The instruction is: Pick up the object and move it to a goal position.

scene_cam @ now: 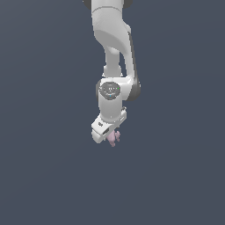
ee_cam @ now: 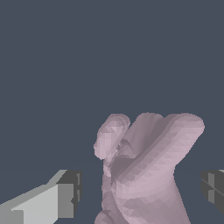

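In the exterior view the white arm reaches down and its gripper [scene_cam: 111, 136] sits over the object [scene_cam: 113, 140], a small pale pink lumpy figure that shows just under the hand. In the wrist view the object [ee_cam: 144, 166] fills the space between the two grey fingertips [ee_cam: 70, 192], with stubby protrusions pointing away from the camera. A narrow gap of background shows on each side between finger pad and object. The gripper [ee_cam: 140, 190] stands open around the object without touching it.
Only a plain dark blue-grey background shows in both views. The arm's links [scene_cam: 112, 48] rise above the gripper to the top of the exterior view.
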`<state>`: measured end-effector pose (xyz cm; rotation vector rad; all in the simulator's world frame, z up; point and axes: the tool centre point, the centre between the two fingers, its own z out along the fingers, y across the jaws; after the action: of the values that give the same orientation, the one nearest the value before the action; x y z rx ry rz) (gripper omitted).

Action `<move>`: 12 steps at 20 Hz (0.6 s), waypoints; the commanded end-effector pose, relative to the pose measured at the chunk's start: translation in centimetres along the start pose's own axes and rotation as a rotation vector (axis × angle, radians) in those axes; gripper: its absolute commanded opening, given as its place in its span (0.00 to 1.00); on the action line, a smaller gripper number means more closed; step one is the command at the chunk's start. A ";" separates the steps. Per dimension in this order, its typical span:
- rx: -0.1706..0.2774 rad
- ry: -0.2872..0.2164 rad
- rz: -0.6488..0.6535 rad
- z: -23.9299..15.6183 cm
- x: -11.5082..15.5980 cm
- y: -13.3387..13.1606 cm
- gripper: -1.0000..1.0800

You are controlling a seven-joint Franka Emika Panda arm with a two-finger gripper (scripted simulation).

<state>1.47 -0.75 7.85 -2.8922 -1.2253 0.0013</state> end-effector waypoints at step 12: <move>-0.001 0.001 -0.001 1.2 0.1 0.1 0.00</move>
<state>1.63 -0.79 6.65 -2.8925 -1.2265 -0.0009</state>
